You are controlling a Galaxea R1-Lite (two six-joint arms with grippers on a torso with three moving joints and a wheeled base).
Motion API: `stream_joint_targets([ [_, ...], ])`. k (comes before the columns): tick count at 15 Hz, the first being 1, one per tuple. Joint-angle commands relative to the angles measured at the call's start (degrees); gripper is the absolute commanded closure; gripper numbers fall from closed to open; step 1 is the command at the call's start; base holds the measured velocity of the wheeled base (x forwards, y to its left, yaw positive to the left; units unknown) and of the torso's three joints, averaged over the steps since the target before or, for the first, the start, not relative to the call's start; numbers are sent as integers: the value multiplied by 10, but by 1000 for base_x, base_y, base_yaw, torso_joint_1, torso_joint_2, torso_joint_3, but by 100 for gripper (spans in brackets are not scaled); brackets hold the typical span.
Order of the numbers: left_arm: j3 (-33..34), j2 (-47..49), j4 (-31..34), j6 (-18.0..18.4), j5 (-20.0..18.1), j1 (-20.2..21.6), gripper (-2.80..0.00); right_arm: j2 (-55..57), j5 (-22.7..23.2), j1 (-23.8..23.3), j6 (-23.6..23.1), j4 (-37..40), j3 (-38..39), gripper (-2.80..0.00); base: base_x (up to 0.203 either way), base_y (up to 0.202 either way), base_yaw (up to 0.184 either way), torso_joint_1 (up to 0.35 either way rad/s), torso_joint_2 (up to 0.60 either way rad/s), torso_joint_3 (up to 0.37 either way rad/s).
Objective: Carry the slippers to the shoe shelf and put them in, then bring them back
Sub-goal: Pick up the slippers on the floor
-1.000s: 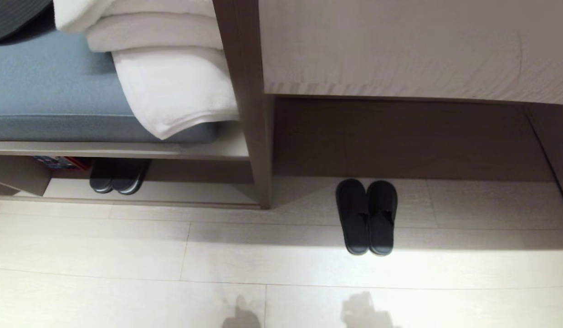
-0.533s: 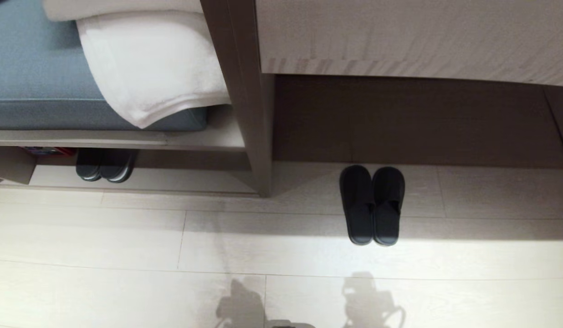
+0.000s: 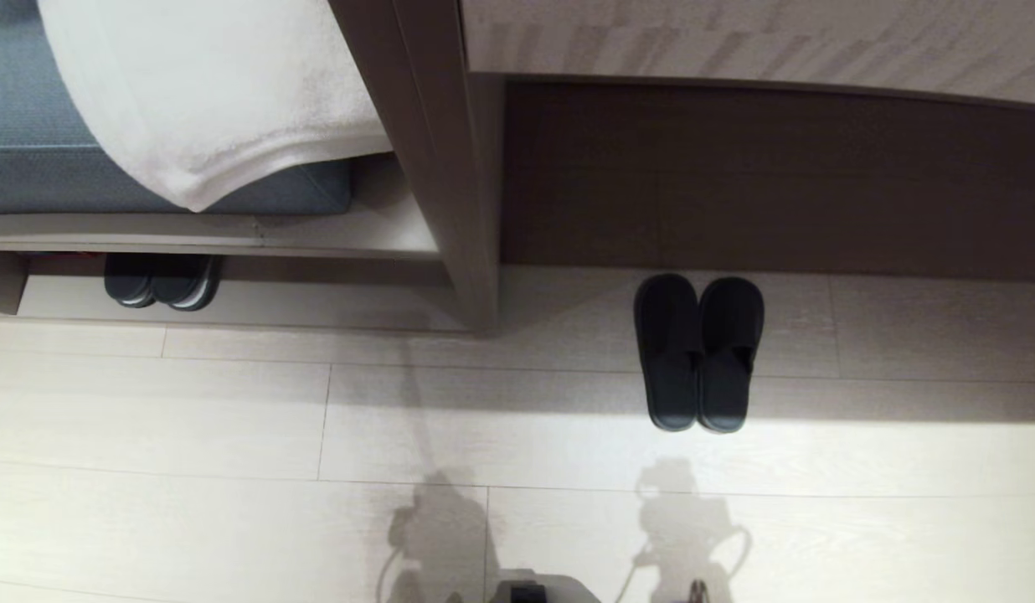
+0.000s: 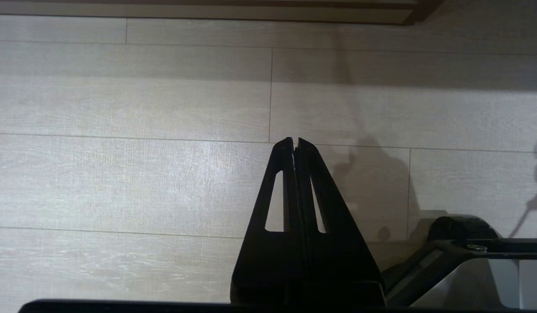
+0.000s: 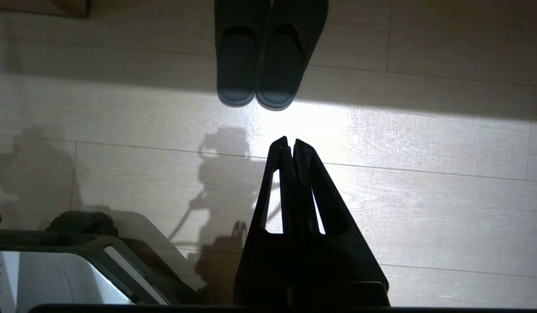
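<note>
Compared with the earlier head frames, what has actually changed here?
The camera tilted down and moved lower and closer: the whole scene slid upward and the robot's base came into view. The slippers lie unmoved on the floor, the shoe shelf unchanged. Left gripper and right gripper stay shut, holding nothing.
</note>
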Motion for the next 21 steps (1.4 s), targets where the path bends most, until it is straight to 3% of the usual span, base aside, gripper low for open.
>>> stream_joint_targets([
  [1,0,0,0,0,0,0,0,0,0,0,0,0,0,0,0,0,0,1,1,-193],
  [18,0,-1,0,2,0,0,0,1,3,0,-5,-5,-3,0,0,0,0,2,2,-188],
  [21,0,-1,0,2,0,1,0,13,7,0,-6,24,-59,0,0,0,0,1,1,-26],
])
